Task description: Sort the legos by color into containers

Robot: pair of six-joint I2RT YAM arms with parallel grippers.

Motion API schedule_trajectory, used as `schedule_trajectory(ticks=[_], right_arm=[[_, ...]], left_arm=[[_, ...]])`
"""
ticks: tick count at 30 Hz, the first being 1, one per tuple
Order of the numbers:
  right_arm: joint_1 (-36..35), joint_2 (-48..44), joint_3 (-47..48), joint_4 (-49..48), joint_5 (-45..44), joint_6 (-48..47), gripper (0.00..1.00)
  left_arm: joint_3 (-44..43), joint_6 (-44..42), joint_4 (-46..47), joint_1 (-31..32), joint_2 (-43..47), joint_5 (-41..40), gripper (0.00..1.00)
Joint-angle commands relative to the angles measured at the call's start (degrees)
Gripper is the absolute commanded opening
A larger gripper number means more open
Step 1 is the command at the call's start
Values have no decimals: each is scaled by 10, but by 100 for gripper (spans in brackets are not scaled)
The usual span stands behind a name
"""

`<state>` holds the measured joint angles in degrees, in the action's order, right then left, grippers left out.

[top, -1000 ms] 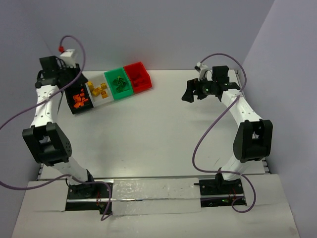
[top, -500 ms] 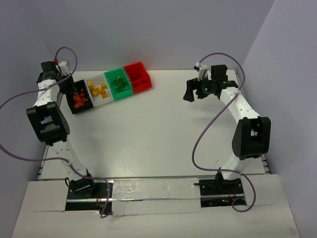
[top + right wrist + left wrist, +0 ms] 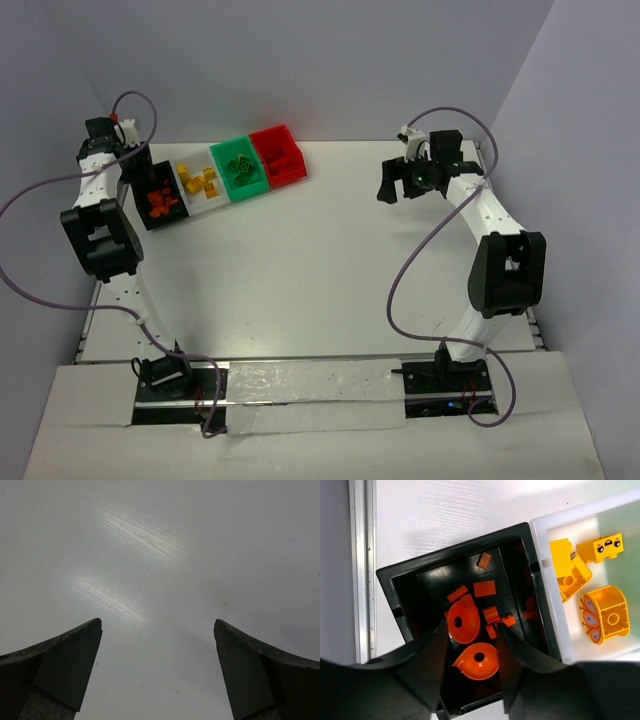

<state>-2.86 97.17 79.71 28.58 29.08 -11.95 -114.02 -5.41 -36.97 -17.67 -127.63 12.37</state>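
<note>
From where I stand, the near and middle stretch of the tabletop [image 3: 300,270] shows no loose brick that I can spot from above, so the sort looks close to finished. Off at the far right the right claw [image 3: 157,625] hangs wide open over bare surface with nothing between its fingers, and it has shifted a little in the last second. The bigger change is on the far left. The left arm has drawn its elbow back and folded up toward the far left corner, and the left claw [image 3: 471,627] has spread from a narrow pinch to fingers clearly apart. It now holds nothing and sits directly above the black bin [image 3: 395,600]. I take that as a drop just made: the orange legos [image 3: 479,660] lie loose on the bin floor beneath the gap, none of them touching the fingers. Just right of it the white bin [image 3: 544,580] holds the yellow legos [image 3: 602,615]. Further right along the row, the green bin [image 3: 250,187] carries the green legos [image 3: 240,162], and the red bin [image 3: 290,172] ends the line; I cannot make out what lies in it. If no strays are left, this release may well be one of the last.
</note>
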Motion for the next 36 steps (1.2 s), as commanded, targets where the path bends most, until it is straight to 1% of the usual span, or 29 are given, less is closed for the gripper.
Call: schedule_trajectory(ticks=[1, 2, 6, 8, 10, 11, 12, 13, 15, 17, 18, 20, 23, 25, 29, 36], right_arm=[[12, 17, 52, -7, -15, 8, 100], [14, 22, 61, -8, -17, 8, 100], [19, 26, 85, -10, -19, 12, 100], [21, 22, 93, -19, -25, 21, 100], [22, 8, 95, -28, -30, 30, 100], [22, 6, 92, -38, -32, 38, 100], [20, -14, 81, -68, -39, 65, 100], [19, -26, 74, -86, -42, 82, 100], [13, -50, 66, -113, -44, 97, 100], [4, -59, 64, -116, -50, 95, 100], [-6, -62, 65, -111, -52, 92, 100], [-14, -67, 61, -108, -54, 89, 100], [-33, -93, 33, -115, -56, 86, 100], [-40, -103, 18, -117, -57, 79, 100], [-57, -121, -4, -117, -60, 71, 100], [-58, -124, -7, -114, -61, 67, 100]], left_arm=[[-34, -6, -8, 3, 10, 15, 59], [-34, -7, -8, 4, 13, 22, 67], [-33, -14, -16, 17, 42, 38, 70], [-29, -23, -29, 36, 58, 49, 73], [-11, -30, -31, 60, 90, 38, 74], [4, -32, -26, 79, 95, 34, 74], [28, -33, -16, 117, 127, 4, 74], [60, -34, -9, 141, 157, -6, 75], [95, -26, 13, 189, 185, -6, 76], [118, -8, 24, 212, 204, 5, 89], [124, 7, 25, 229, 211, 15, 92], [122, 23, 20, 245, 212, 32, 94], [113, 49, 17, 259, 212, 42, 96], [115, 49, 18, 267, 215, 45, 96], [142, 45, 31, 290, 234, 9, 96], [157, 39, 37, 299, 247, -5, 96]])
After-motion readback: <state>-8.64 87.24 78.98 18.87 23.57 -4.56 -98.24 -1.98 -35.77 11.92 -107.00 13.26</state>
